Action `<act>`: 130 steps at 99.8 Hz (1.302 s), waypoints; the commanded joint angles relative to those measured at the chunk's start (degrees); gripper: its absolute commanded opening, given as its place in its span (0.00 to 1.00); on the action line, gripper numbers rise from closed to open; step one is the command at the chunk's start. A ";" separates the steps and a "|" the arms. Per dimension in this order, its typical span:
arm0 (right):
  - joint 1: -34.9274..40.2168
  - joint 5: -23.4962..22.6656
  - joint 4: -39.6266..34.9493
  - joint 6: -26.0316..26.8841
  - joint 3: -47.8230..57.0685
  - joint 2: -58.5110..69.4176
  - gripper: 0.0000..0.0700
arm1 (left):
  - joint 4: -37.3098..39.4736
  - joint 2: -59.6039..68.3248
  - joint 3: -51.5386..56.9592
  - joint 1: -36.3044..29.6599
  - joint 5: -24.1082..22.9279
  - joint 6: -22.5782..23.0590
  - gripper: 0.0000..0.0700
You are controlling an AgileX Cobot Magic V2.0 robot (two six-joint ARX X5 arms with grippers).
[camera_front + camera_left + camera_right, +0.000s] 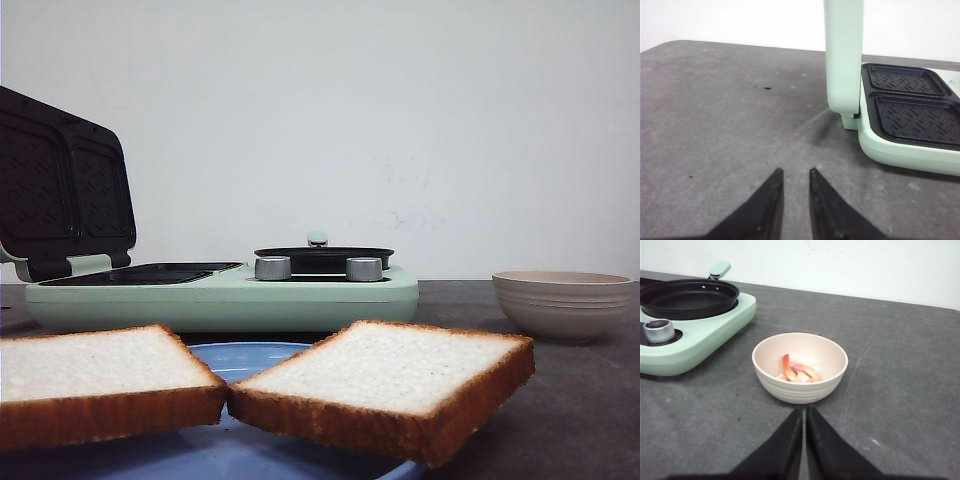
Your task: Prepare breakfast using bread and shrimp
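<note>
Table dark grey, mint cooker lid up with black pan, blue plate holding two bread slices nearest front camera, shrimp in bowl visible only from right wrist, right gripper closed, left gripper slightly apart over bare table.

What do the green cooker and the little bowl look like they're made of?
The mint-green cooker looks like glossy moulded plastic, its black ribbed plates likely non-stick coated metal. The beige ridged bowl has a matte, even surface: ceramic or melamine, hard to tell.
</note>
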 commanded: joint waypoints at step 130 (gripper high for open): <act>0.07 0.00 0.15 -0.26 -0.13 -0.09 0.01 | -0.13 -0.04 -1.05 -1.68 -0.13 -0.37 0.00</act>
